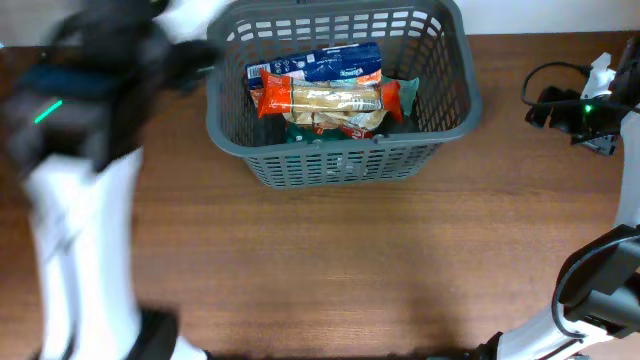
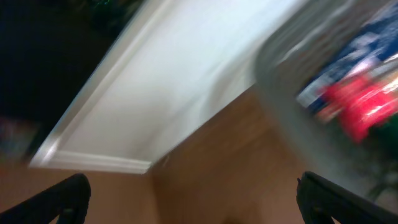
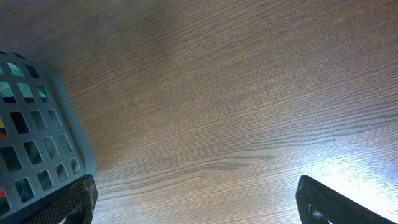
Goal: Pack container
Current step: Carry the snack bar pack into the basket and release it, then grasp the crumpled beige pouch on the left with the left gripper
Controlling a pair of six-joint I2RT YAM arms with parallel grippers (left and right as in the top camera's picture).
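The dark grey container [image 1: 340,160] stands at the far middle of the table, slotted walls and thick rim. Inside lie several snack packets: a blue one [image 1: 330,62], a red and tan one [image 1: 325,98] and a green one beneath. My left gripper [image 2: 193,202] is open and empty, blurred by motion, left of the container [image 2: 292,93]; overhead the left arm [image 1: 90,90] is a blur. My right gripper [image 3: 196,202] is open and empty over bare wood, with the container's corner [image 3: 43,143] at its left. The right arm [image 1: 590,110] sits at the far right.
The wooden table [image 1: 330,270] spreads in front of the container. A white wall and baseboard [image 2: 112,163] show in the left wrist view. The right arm's black cables [image 1: 590,280] loop at the right edge.
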